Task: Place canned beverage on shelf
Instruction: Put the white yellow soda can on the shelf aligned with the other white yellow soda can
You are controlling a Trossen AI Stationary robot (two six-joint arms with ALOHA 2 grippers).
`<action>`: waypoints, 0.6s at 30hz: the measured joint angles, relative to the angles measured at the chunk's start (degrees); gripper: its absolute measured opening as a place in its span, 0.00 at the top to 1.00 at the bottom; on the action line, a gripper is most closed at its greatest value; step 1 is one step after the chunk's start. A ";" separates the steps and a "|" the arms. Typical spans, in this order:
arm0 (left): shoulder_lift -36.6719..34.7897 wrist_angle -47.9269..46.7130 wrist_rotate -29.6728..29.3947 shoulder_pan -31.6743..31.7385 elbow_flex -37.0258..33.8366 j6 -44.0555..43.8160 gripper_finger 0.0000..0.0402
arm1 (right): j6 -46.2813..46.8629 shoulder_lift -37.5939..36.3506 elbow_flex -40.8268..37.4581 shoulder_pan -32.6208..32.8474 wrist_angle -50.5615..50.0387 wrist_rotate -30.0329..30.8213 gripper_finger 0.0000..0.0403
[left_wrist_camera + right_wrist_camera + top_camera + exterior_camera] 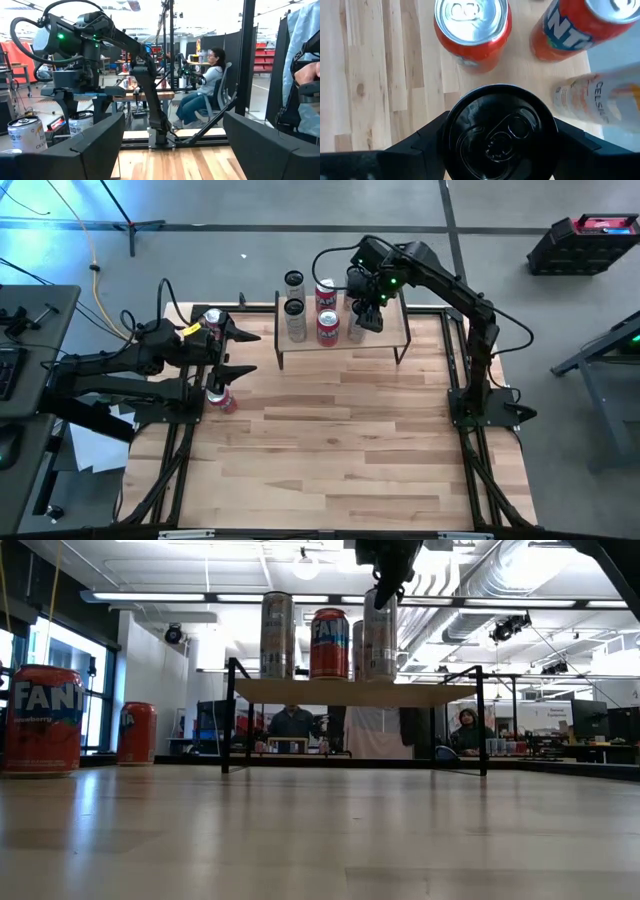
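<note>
The shelf (392, 332), a light plank on thin black legs, stands at the table's far edge. On it stand three silver cans (294, 298) and two red cans (326, 310). With them, at the near right, is a black-topped silver can (380, 640), upright, with my right gripper (366, 312) shut on it from above. In the right wrist view this can (500, 132) fills the space between the fingers. My left gripper (245, 352) hovers open at the table's left, with nothing between its fingers. My right gripper pinches the can between its two fingers, on opposite sides of the wall just under the top rim (449, 131). The fingers (427, 142) come steeply from above, slanting down. The can is upright, its base (380, 678) level with the other cans' bases on the plank.
Two red cans (40, 720) (137, 733) stand on the table at the left, close by my left arm. The near and middle table (350, 450) lies bare. People sit in the room beyond the table (207, 90).
</note>
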 joint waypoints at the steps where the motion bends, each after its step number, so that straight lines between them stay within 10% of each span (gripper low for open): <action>1: 0.00 0.00 0.00 0.00 0.00 0.00 0.18 | -0.38 0.01 -0.03 0.17 0.38 0.03 0.38; 18: 0.00 -0.61 0.02 0.00 0.00 -0.42 0.18 | -0.85 0.96 -0.08 0.46 0.98 0.06 0.38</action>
